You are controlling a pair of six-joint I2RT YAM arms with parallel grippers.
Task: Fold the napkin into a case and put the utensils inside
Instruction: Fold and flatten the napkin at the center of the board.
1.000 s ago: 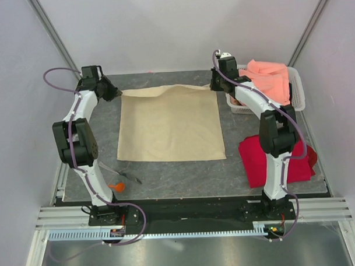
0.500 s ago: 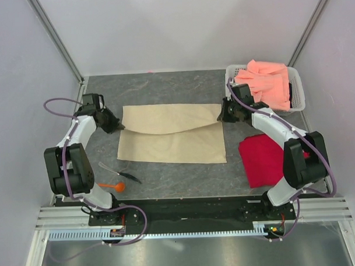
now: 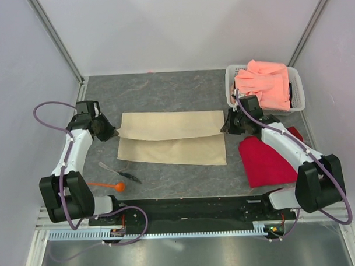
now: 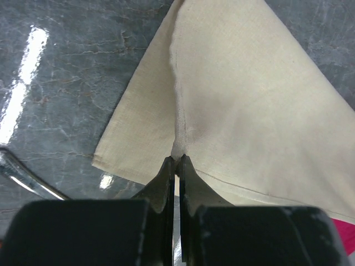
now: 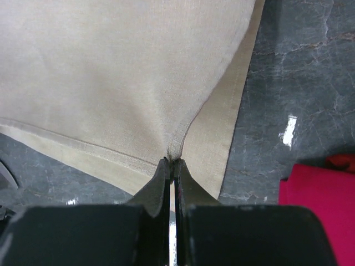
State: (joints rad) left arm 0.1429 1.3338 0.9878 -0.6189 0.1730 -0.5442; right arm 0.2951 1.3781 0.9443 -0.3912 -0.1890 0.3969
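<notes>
1. The beige-tan napkin (image 3: pixel 172 139) lies doubled on the grey desk (image 3: pixel 164 92), with the fold along its far edge. Its upper layer stops short of the near edge, leaving a band of the lower layer showing there
2. The left tool (image 3: pixel 115 133) is clenched on the left corner of the napkin's upper layer. The left wrist view shows the cloth puckered into the tips of the closed jaws, with the corner raised a little off the layer beneath
3. The right tool (image 3: pixel 225 129) grips the right corner of that same upper layer. The right wrist view shows its jaws pressed together on a pinch of cloth, with the lower layer's edge running just beside them
4. The utensils lie on the desk off the napkin's near-left corner, clear of the cloth. The thin dark utensil (image 3: pixel 128 177) lies aslant closest to that corner, and the orange spoon (image 3: pixel 117 186) lies just beyond it, farther from the napkin
5. A white basket (image 3: pixel 297 94) stands off the napkin's far-right corner, with a salmon-pink cloth (image 3: pixel 263 83) heaped above its rim
6. A red cloth (image 3: pixel 266 162) lies to the right of the napkin's near-right corner, near it but not touching, and the right arm (image 3: pixel 283 142) crosses above it
</notes>
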